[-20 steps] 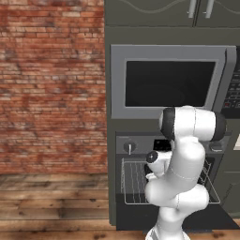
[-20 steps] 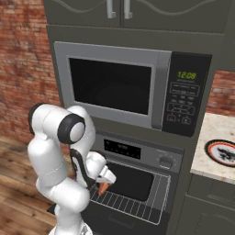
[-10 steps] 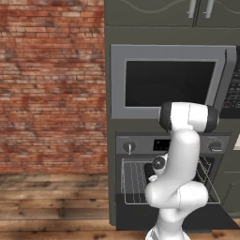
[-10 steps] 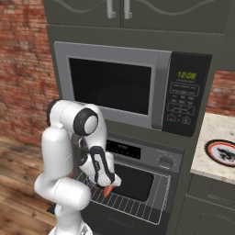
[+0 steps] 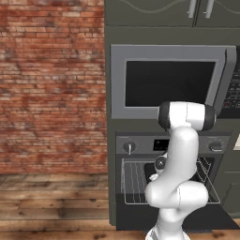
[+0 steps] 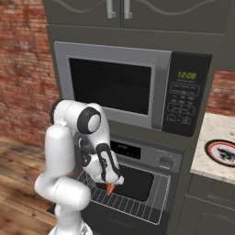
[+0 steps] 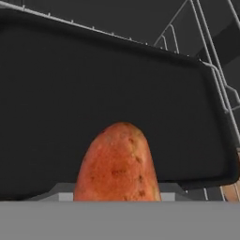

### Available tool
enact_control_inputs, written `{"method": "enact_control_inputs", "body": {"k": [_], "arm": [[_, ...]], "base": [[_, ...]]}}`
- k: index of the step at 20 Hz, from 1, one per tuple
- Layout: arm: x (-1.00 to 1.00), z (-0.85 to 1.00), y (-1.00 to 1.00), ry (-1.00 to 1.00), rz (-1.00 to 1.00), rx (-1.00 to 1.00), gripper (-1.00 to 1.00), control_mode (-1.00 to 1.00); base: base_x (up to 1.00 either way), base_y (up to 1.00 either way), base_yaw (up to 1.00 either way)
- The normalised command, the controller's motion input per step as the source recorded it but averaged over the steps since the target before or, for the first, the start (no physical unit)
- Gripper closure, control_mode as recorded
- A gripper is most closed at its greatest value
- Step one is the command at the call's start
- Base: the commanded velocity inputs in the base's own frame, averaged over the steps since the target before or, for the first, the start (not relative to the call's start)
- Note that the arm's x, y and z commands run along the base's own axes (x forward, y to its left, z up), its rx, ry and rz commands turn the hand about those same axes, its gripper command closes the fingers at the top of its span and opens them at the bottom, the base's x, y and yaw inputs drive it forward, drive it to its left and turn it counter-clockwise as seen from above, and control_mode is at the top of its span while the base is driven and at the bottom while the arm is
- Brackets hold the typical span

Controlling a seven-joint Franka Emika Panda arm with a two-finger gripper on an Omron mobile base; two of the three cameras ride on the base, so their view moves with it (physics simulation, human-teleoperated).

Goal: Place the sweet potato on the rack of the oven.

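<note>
My gripper (image 6: 111, 183) is shut on the sweet potato (image 6: 109, 189), an orange-brown lump that points down just above the oven's pulled-out rack (image 6: 133, 204). In the hand view the sweet potato (image 7: 117, 164) rises from behind my fingertips, which hide its lower end. Behind it lies a flat dark tray (image 7: 93, 93) resting on the silver rack wires (image 7: 213, 70). The oven (image 5: 140, 146) has its door down, and the rack (image 5: 133, 182) sticks out in front of my arm. In the right base view the tray (image 6: 140, 181) sits just beyond the potato.
A silver microwave (image 6: 114, 85) with a green-digit keypad (image 6: 186, 98) sits directly above the oven. The oven's knob (image 6: 165, 162) is to the right of my hand. A round rimmed plate (image 6: 223, 152) lies on the counter at right. A brick wall (image 5: 51, 84) stands on the left.
My arm's shoulder and elbow have swung toward the oven. The hand has kept hold of the sweet potato and edged slightly further over the rack.
</note>
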Motion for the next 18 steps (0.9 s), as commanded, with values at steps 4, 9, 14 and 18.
{"method": "enact_control_inputs", "body": {"k": [4,9,14,18], "arm": [[0.35,-0.02,-0.04,-0.02,0.0,0.03,1.0,-1.0],[0.32,-0.22,-0.03,-0.07,0.0,0.01,1.0,-1.0],[0.16,-0.48,0.0,-0.02,0.0,0.0,1.0,-1.0],[0.08,-0.44,-0.03,0.0,0.0,0.0,1.0,-1.0]], "base": [[0.0,0.0,0.0],[0.0,0.0,0.0],[0.0,0.0,0.0],[0.0,0.0,0.0]]}}
